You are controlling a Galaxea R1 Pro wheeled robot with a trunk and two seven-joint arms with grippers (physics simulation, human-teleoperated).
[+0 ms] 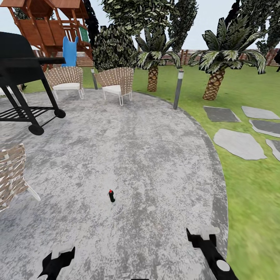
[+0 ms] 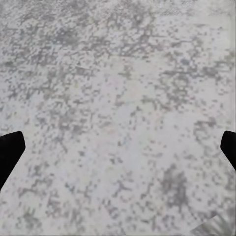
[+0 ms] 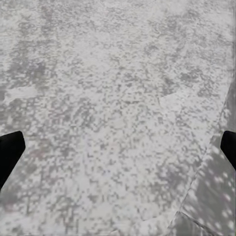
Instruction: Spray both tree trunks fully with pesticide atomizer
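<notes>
My left end effector and right end effector hang at the frame's bottom edge, fingers spread wide over grey paving, holding nothing. The pesticide atomizer stands upright on it, lower centre, between them and apart.

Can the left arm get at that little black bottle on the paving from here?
Probably not yet. The bottle stands upright well ahead of the left gripper; nothing blocks the paving between, so rolling closer should do it.
</notes>
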